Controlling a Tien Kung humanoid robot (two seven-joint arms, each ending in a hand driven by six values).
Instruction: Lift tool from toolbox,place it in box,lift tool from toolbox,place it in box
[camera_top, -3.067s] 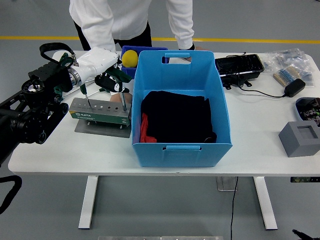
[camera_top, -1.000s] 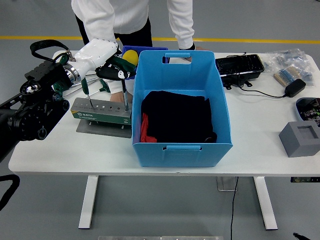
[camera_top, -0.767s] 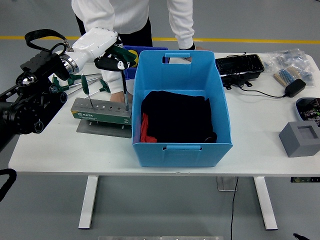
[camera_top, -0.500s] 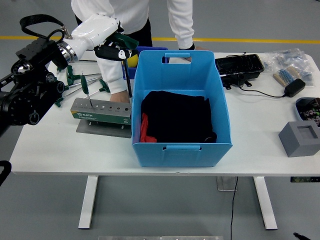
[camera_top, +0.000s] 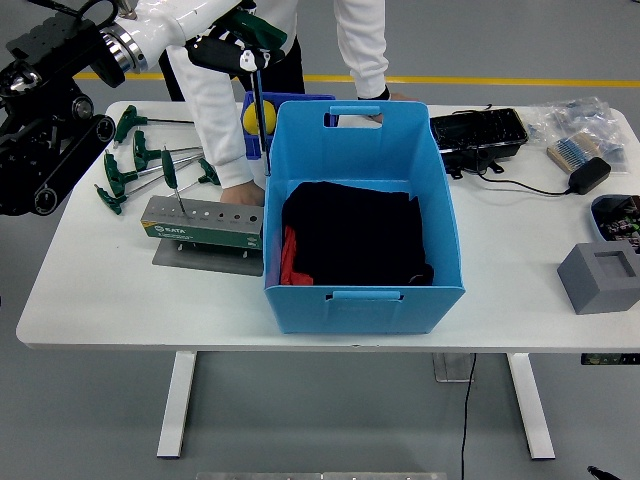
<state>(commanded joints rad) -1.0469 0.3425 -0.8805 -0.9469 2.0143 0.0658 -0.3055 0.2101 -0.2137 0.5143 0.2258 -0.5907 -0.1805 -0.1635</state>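
Carrying the tool rightward over the near-left rim of the box is the step in hand, and it would go best if the shaft tip clears the blue wall before any lowering, then comes down over the dark cloth inside. The left hand has its fingers curled around the T-handle at the far left, holding the tool well above the toolbox. Its long axis hangs nearly upright, handle up, tip pointing down just beside the box's left wall. One more tool stands in the toolbox. A person's hand rests on it.
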